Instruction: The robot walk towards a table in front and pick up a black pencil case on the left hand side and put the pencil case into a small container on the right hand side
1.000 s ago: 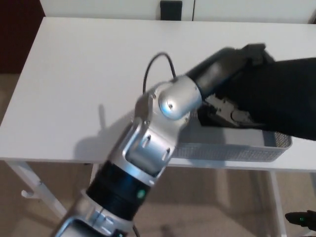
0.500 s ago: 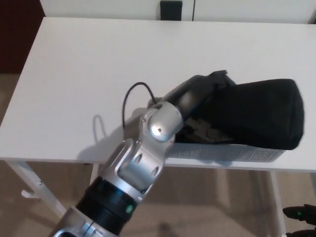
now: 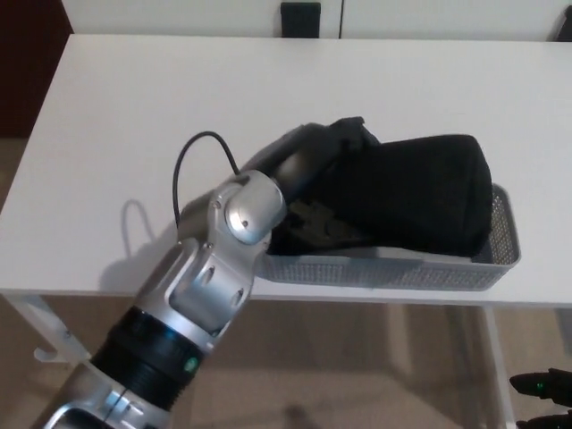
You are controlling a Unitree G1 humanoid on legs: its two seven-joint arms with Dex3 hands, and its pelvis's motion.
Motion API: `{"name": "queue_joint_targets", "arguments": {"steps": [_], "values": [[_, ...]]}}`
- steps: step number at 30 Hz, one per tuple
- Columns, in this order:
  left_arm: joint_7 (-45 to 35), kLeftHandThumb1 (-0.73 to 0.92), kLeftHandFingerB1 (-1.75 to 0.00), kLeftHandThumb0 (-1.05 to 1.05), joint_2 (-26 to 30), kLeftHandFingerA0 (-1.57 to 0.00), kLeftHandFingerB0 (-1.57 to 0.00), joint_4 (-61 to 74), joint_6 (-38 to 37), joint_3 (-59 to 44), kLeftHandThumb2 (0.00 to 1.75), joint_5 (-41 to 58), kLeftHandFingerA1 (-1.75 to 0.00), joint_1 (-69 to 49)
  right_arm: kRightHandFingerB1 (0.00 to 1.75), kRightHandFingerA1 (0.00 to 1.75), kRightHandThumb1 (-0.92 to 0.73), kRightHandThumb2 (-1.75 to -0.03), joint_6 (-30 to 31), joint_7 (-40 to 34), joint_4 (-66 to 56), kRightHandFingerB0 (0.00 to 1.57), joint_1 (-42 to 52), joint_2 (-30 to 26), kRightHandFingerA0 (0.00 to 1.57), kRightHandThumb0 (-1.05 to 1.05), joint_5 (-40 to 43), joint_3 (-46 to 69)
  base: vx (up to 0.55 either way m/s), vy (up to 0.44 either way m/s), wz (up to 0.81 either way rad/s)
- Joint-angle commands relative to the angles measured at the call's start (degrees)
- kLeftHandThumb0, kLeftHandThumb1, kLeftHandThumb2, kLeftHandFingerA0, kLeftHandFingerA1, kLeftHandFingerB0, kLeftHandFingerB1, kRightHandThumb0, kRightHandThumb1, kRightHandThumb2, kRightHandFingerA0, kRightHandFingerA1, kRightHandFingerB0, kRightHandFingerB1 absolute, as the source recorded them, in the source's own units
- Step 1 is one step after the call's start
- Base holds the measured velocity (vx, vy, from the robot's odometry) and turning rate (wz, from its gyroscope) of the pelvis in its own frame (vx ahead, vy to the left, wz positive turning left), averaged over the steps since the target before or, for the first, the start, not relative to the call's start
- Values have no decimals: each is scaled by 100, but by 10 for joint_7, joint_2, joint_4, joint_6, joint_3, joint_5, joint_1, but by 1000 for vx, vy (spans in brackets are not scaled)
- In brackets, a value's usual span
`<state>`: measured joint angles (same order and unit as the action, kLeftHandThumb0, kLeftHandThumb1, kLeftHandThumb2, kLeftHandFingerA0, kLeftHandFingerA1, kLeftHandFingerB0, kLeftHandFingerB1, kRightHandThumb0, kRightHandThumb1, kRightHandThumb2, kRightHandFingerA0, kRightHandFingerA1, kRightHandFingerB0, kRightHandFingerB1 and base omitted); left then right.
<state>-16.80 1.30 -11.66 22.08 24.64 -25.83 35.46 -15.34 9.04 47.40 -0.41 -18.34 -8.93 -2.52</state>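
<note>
Left hand [image 3: 317, 170] first: it sits pressed against the left end of the pencil case [image 3: 416, 192], black against black, and from my screen I cannot tell whether it is gripping the case or only resting on it. Nearest the camera, the silver left forearm [image 3: 192, 286] rises from the bottom left corner and crosses the front edge of the table [image 3: 116, 116]. Its rounded wrist joint [image 3: 248, 210] sits just above that edge. A thin black cable [image 3: 183, 165] loops up from the wrist over the bare white tabletop.

Just past the wrist, a grey mesh basket [image 3: 393, 268] stands at the front edge of the table, right of centre. The pencil case lies on its side inside it, filling the left and middle of the basket and bulging well above the rim. A strip of bare mesh shows at the basket's right end, between the case and the end wall.

Beyond that, the tabletop runs back to its far edge. A small dark object [image 3: 300, 16] stands just behind that edge; I cannot make out what it is. My right hand's fingertips show in the bottom right corner of this view.
</note>
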Motion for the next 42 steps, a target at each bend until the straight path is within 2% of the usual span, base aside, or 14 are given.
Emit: {"name": "queue_joint_targets", "arguments": {"steps": [1,2,17,31,33,34,35,37,41,42], "values": [[-41,49,-1,-84,61,0,0,8,18,23,86,-38,0,22,40,45,-68,-60,-4,2,9,46,-1,-9,52,-33,-1,0,0,0,0],[-51,57,0,-86,71,0,0,15,21,33,57,-39,0,20,40,45,-68,-60,4,1,4,46,1,-10,53,-34,-4,-2,0,0,0],[-98,61,0,-100,92,0,0,45,53,52,61,-29,0,23,40,45,-68,-60,13,9,-4,46,-5,-12,54,-33,-2,-4,0,0,0],[-124,63,0,-99,116,0,0,123,38,17,61,-7,0,15,39,45,-69,-60,25,9,-12,44,-5,-8,53,-33,-3,-8,0,0,0],[-138,63,0,-95,127,0,0,174,45,-2,60,4,0,10,39,45,-68,-60,27,13,-16,44,-3,-8,53,-33,2,-5,0,0,0],[-157,48,0,-90,143,0,0,252,54,-25,82,16,0,-2,40,45,-69,-60,20,14,-13,45,-2,-9,52,-33,2,-6,0,0,0],[-167,62,0,-89,154,0,0,302,56,-40,60,22,0,-11,40,45,-68,-60,18,14,-12,46,-2,-9,53,-33,1,-7,0,0,0],[-175,64,0,-91,172,0,0,369,46,-60,60,34,0,-32,39,45,-69,-60,19,13,-10,46,0,-8,54,-33,1,-7,0,0,0],[-208,62,-6,-88,180,0,0,611,69,-152,60,118,-3,-155,39,45,-68,-60,19,12,-13,46,17,-13,57,-33,-2,-8,0,0,0],[-221,47,-7,-82,172,0,-1,665,63,-191,87,177,0,-209,40,46,-68,-60,18,13,-11,46,19,-11,58,-31,3,-5,0,0,0]]}}
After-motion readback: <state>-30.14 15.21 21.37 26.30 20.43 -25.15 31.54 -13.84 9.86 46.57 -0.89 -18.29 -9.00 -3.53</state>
